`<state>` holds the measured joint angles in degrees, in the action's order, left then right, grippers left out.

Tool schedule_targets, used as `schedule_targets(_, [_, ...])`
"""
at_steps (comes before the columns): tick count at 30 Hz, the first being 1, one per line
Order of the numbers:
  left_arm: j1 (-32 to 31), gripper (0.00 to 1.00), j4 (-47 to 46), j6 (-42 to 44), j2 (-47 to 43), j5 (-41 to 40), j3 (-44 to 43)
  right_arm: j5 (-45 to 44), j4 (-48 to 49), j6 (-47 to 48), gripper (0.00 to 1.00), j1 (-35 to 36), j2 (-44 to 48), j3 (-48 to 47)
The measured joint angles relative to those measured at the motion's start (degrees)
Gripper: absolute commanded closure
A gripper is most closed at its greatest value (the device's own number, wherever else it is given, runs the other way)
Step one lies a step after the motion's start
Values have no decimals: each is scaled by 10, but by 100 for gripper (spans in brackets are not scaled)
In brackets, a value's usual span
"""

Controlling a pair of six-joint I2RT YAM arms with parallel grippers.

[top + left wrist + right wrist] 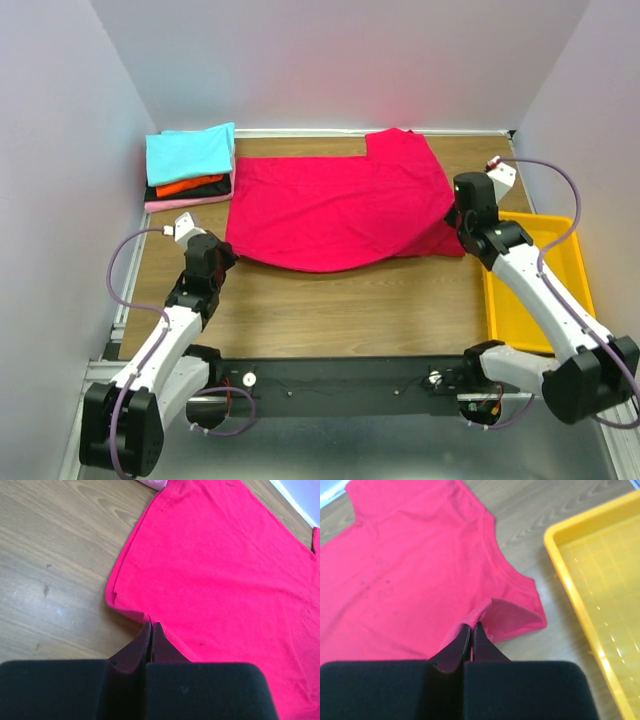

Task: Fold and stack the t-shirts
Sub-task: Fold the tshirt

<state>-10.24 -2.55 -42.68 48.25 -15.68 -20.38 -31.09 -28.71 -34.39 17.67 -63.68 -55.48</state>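
Top cam only: cyan tee [190, 152]; wrists: crimson tee [225, 570].

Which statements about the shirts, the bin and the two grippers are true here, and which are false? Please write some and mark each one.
1. The red shirt lies spread on the table. True.
2. The cyan shirt lies under the pink shirt. False: of the folded shirts, cyan is topmost and pink lowest.
3. The left gripper is open over bare wood. False: it is shut on the red shirt's edge.
4. The right gripper is shut on the red shirt near its collar. True.
5. A shirt lies in the bin. False: no shirt shows in it.
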Motion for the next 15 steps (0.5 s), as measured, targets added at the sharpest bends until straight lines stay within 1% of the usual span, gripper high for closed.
schedule_targets(8, [16,100,-47,14,91,-3,-33,-25,35,18,100,0,-144,-81])
schedule_targets(12, [34,100,-74,25,151,-2,-55,-30,42,30,99,-3,-224,-129])
schedule_targets(15, [44,100,-92,32,189,5,-68,-33,44,37,99,-9,-268,-157])
